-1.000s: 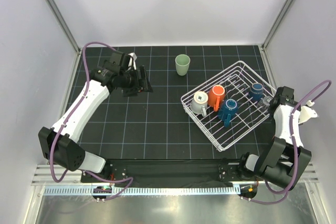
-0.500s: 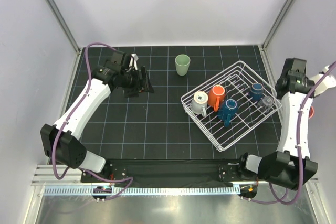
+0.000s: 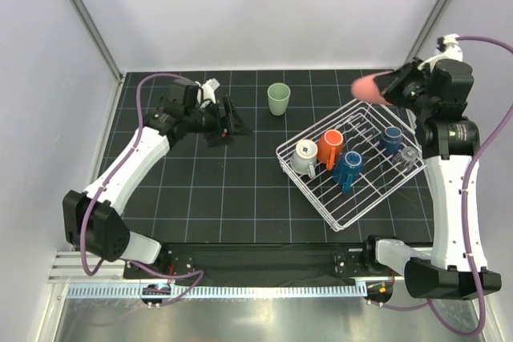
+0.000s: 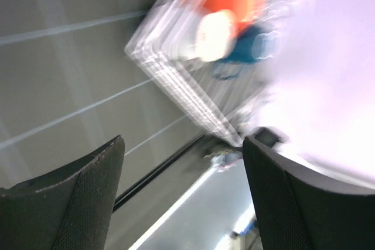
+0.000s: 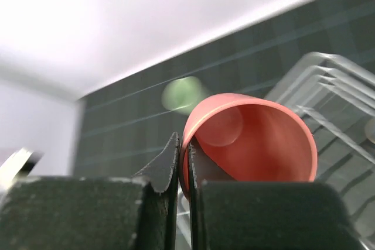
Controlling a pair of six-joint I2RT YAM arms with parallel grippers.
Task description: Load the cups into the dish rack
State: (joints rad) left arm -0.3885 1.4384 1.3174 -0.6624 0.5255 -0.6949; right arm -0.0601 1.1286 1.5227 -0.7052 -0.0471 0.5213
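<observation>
Near the table's (image 3: 224, 198) right edge, the dish rack (image 3: 304, 189) is holding a white mug (image 3: 305, 154), orange mug (image 3: 329, 146), blue mug (image 3: 349, 167), navy cup (image 3: 392, 138) and clear glass (image 3: 409, 154). The left jaws are hanging wide open and empty. The pale green tumbler (image 3: 278, 99) is standing by the far edge. The right jaws are pinching the pink cup's (image 5: 258, 139) rim above the rack's far corner.

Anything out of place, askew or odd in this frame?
The dish rack sits skewed, its sides diagonal to the grid lines of the mat. The pale green tumbler stands alone on the mat, outside it. Nothing looks spilled or broken.
</observation>
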